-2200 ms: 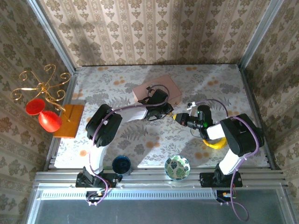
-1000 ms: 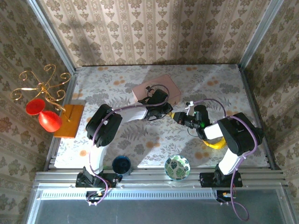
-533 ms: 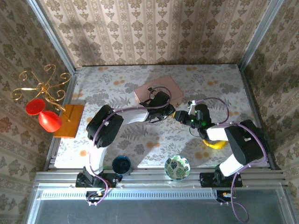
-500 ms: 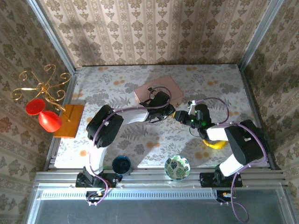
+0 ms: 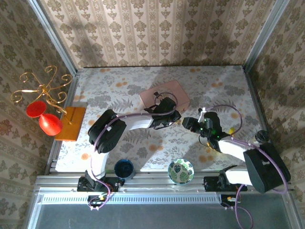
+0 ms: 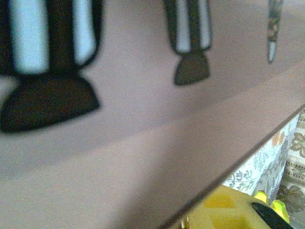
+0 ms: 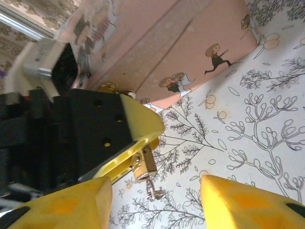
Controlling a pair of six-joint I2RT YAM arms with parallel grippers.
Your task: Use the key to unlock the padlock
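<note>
Padlock (image 7: 142, 166): tiny brass-and-silver body, held off the table just beside the pink box's near corner.
Top view, left gripper (image 5: 175, 116): reaches across to the front of the pink box (image 5: 178, 90); its spread cannot be told from here.
Top view, right gripper (image 5: 187, 122): faces the left one, tips near but apart, so both can work on one small thing between them.
Top view, bystanders: bowl (image 5: 181, 171) and blue cup (image 5: 125, 168) stand by the arm bases, well apart from the work.
Left wrist view: the pink box with its printed figures looms close and blurred; a yellow finger (image 6: 224, 210) sits at the bottom edge; the lock cannot be made out.
Right wrist view, left gripper: narrow, its yellow fingertip (image 7: 143, 126) clamped on the padlock, apparently presenting the keyhole end to the other arm.
Right wrist view, key (image 7: 153, 192): small silvery piece sticking out of the lock's lower end, apparently seated in the keyhole.
Right wrist view, right gripper: fingers (image 7: 248, 202) spread wide and empty, one on either side of the key.
Shackle: hidden by the fingertip; locked or open cannot be told.
Step, judged: close on the key and turn it.
</note>
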